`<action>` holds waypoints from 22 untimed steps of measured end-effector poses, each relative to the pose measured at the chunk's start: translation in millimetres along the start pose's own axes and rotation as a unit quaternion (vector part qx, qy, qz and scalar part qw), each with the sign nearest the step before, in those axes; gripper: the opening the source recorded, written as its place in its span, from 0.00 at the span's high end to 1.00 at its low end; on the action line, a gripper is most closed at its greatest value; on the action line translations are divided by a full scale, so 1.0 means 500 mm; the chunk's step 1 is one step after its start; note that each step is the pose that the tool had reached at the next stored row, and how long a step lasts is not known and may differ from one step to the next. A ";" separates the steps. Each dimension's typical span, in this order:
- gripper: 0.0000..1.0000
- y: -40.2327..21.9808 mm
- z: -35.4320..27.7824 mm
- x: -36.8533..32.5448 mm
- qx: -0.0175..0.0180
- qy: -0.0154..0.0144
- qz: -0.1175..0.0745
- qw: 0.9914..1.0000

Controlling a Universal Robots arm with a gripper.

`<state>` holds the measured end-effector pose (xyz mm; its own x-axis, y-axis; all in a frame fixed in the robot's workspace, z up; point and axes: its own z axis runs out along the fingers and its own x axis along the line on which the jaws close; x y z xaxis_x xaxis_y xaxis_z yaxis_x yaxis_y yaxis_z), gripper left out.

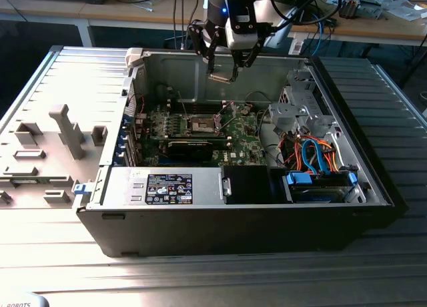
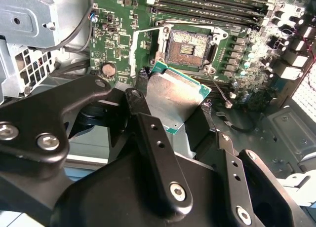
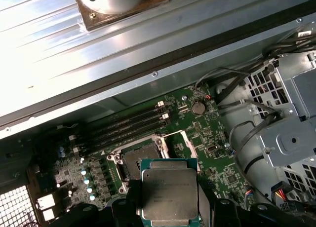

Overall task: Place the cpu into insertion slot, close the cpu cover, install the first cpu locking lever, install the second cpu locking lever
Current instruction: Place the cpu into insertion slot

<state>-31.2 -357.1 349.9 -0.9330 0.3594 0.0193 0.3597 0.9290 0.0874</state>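
Observation:
My gripper (image 1: 222, 72) hangs above the open computer case, shut on the cpu (image 1: 221, 77), a flat square chip with a silver-grey top and green edge. In both wrist views the cpu (image 2: 175, 96) (image 3: 169, 190) sits between the black fingers (image 2: 148, 133), held by two opposite sides. Below it on the green motherboard (image 1: 233, 137) lies the insertion slot (image 1: 202, 125) (image 2: 188, 47) (image 3: 140, 160), its pin field uncovered. The cpu is well clear of it. The cpu cover (image 3: 183, 144) (image 2: 142, 42) stands swung up beside the slot. A thin metal lever (image 2: 219, 91) juts out next to the slot.
A long black card (image 1: 190, 147) lies just in front of the slot, and memory slots (image 3: 128, 123) run behind it. The power supply (image 1: 170, 187) fills the case front. A drive cage (image 1: 300, 113) and cables (image 1: 313, 153) crowd the exterior view's right. Grey fixture blocks (image 1: 60, 130) stand outside the case.

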 end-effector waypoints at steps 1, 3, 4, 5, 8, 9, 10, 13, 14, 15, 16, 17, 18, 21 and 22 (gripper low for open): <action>0.45 0.000 0.000 0.000 0.000 0.000 0.001 1.000; 0.45 0.000 0.000 0.000 0.000 0.000 0.002 1.000; 0.45 0.000 0.000 0.000 0.000 0.000 0.003 1.000; 0.45 0.000 0.000 0.000 0.000 0.000 0.004 1.000; 0.45 0.000 0.000 0.000 0.000 -0.001 0.006 1.000; 0.45 0.000 0.000 0.000 0.000 -0.001 0.007 1.000; 0.45 0.000 0.000 0.000 0.000 -0.001 0.008 1.000; 0.45 0.000 0.000 0.000 0.000 -0.001 0.010 1.000; 0.45 0.000 0.000 0.000 0.000 -0.001 0.011 1.000; 0.45 0.000 0.000 0.000 0.000 -0.001 0.012 1.000; 0.45 0.000 0.000 0.000 0.000 -0.001 0.012 1.000; 0.45 0.000 0.000 0.000 0.000 -0.001 0.013 1.000; 0.45 0.000 0.000 0.000 0.000 -0.001 0.014 1.000; 0.45 0.000 0.000 0.000 0.000 -0.001 0.017 1.000; 0.45 0.000 0.000 0.000 0.000 -0.002 0.017 1.000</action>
<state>-31.2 -357.1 349.7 -0.9199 0.3917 0.0193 0.3918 0.9159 0.0875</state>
